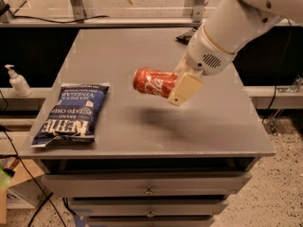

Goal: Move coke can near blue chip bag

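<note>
A grey table (213,122) with drawers (147,186) stands on speckled floor (284,174). Behind the table runs a metal frame (75,1). Left of the table, a ledge carries a pump bottle (18,82) — cables trail below. Above the table's middle, the gripper (177,85) clasps the coke can (152,81).

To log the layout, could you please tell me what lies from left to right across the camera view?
Pump bottle → chip bag → coke can → tool, gripping the can's right end above the table.
</note>
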Robot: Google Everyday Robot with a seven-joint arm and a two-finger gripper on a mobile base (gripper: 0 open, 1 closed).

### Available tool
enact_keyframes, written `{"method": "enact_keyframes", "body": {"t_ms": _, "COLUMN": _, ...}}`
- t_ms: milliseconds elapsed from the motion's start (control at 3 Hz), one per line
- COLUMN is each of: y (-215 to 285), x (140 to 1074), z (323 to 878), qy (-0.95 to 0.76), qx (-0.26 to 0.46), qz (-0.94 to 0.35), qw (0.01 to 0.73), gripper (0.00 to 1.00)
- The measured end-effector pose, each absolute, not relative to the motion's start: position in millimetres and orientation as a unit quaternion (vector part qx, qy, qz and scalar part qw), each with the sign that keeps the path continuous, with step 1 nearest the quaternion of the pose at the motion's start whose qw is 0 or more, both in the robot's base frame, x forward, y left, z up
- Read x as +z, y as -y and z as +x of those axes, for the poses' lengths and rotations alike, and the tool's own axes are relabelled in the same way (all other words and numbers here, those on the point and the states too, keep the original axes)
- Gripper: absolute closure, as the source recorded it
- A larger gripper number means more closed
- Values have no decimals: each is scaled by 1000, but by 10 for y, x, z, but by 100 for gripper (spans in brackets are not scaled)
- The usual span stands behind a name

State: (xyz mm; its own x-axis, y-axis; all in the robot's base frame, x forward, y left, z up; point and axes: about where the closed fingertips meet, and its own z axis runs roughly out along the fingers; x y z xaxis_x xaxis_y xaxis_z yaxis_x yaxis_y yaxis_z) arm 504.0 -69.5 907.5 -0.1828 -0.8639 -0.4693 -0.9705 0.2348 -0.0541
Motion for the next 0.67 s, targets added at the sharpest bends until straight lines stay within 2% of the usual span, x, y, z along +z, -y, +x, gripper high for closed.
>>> {"method": "enact_keyframes", "body": {"t_ms": 333, "y": 692, "x": 9074, "z": 5041, "qy": -758, "qx": 130, "qz": -605, "qw": 206, "gripper": 100}}
{"method": "enact_keyframes", "body": {"t_ms": 667, "y": 405, "x": 9044, "z": 5055, "qy": -738, "qx": 140, "qz": -622, "qw": 219, "gripper": 100}}
